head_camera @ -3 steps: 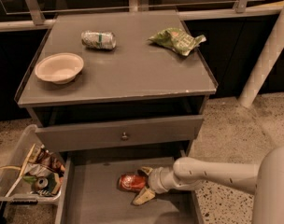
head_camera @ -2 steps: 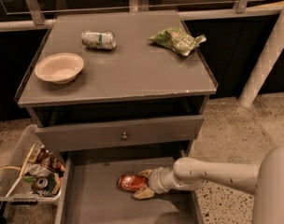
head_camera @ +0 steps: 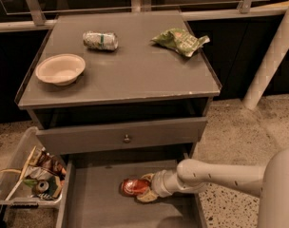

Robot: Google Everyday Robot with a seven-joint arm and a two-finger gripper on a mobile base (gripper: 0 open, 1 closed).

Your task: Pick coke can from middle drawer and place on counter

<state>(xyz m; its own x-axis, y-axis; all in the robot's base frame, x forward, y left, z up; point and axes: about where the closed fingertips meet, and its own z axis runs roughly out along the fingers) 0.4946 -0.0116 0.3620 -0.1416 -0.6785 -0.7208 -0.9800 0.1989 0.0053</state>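
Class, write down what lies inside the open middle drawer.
Inside the middle drawer: the coke can on its side, with the claw at one end. The arm hides the floor beneath it.

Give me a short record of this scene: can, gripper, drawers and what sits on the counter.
coke can: inside the middle drawer, on its floor
gripper: reaching into the drawer from the right, at the can's right end
middle drawer: pulled open
upper drawer: closed
counter: holds a bowl at left, a silver-and-green can at the back, a green bag at back right
task state: can not yet on the counter
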